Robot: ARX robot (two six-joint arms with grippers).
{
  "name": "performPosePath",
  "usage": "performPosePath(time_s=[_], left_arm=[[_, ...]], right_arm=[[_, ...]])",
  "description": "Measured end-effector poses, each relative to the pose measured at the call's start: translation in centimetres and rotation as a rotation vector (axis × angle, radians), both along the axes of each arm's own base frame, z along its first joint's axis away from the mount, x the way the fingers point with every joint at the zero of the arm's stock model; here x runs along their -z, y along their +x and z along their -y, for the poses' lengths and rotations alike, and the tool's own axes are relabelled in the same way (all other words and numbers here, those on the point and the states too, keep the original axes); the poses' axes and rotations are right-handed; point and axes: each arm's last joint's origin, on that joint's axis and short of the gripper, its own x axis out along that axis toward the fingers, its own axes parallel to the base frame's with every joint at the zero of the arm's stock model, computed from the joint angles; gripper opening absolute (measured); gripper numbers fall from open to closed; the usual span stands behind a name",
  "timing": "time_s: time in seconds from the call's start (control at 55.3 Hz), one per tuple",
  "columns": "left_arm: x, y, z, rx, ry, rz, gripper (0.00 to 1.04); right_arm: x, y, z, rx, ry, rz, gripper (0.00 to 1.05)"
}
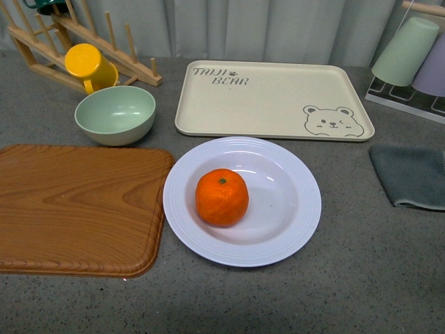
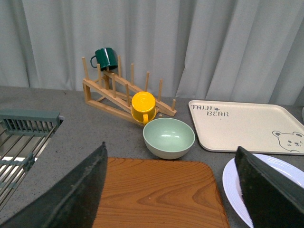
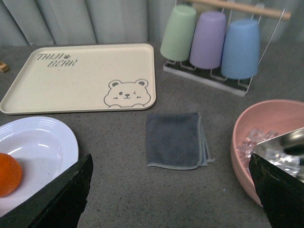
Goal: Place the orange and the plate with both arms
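Left end effector (image 2: 170,148) and right end effector (image 3: 170,159) gape wide, fingers (image 2: 76,194) partly cropped.

Wrist views: the left gripper (image 2: 171,148) shows two fingers (image 2: 71,199), matte black, broad and wedge-shaped, narrowing to blunt tips, with a faintly grainy surface. The right gripper (image 3: 169,156) shows two matching black tapered fingers (image 3: 61,204) with straight edges. Both pairs are cut off by the frame edge.

orange (image 3: 8,175) half cropped, pink bowl (image 3: 275,114) cut off, cutting board (image 1: 76,209) edge-clipped
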Motion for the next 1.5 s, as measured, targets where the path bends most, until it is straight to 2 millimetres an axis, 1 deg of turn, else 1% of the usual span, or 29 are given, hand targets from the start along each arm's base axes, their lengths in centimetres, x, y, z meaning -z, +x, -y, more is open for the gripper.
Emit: performPosePath(time_s=[0.054,0.145,0.289,0.362,0.47,0.524,0.687,0.814,0.922,1.139,1.23,1.338,1.374,1.501], left_arm=[[0.0,0.0,0.0,0.0,0.001,0.0,1.0],[0.0,0.0,0.0,0.0,0.002,0.0,0.98],[0.0,0.0,0.0,0.0,0.002,0.0,0.98],[0.0,0.0,0.0,0.0,0.002,0.0,0.98],[0.0,0.0,0.0,0.0,0.002,0.0,0.98],[0.0,0.0,0.0,0.0,0.002,0.0,0.98],[0.0,0.0,0.0,0.0,0.002,0.0,0.98],[0.0,0.0,0.0,0.0,0.002,0.0,0.98],[0.0,0.0,0.0,0.0,0.002,0.0,0.98],[0.0,0.0,0.0,0.0,0.002,0.0,0.98],[0.0,0.0,0.0,0.0,0.002,0.0,0.98],[0.0,0.0,0.0,0.0,0.002,0.0,0.98],[0.0,0.0,0.0,0.0,0.002,0.0,0.98],[0.0,0.0,0.0,0.0,0.002,0.0,0.98]], right_arm=[[0.9,2.0,0.5,0.008,0.073,-0.091,0.96],[3.3,5.0,1.2,0.014,0.228,-0.265,0.96],[6.8,8.4,1.5,-0.016,0.442,-0.462,0.96],[8.4,9.8,1.5,-0.039,0.541,-0.532,0.96],[10.4,11.2,1.1,-0.065,0.675,-0.614,0.96],[11.1,11.8,0.8,-0.083,0.724,-0.633,0.96],[12.4,13.5,-0.7,-0.181,0.826,-0.672,0.96],[13.6,14.5,-2.1,-0.246,0.893,-0.724,0.96],[14.5,15.1,-3.5,-0.282,0.903,-0.754,0.96],[15.0,16.0,-6.0,-0.358,0.901,-0.729,0.96],[15.4,16.2,-6.8,-0.369,0.9,-0.738,0.96],[16.3,16.1,-7.6,-0.358,0.89,-0.756,0.96],[16.6,16.0,-7.7,-0.352,0.891,-0.765,0.94],[17.1,15.9,-7.9,-0.348,0.891,-0.777,0.73]])
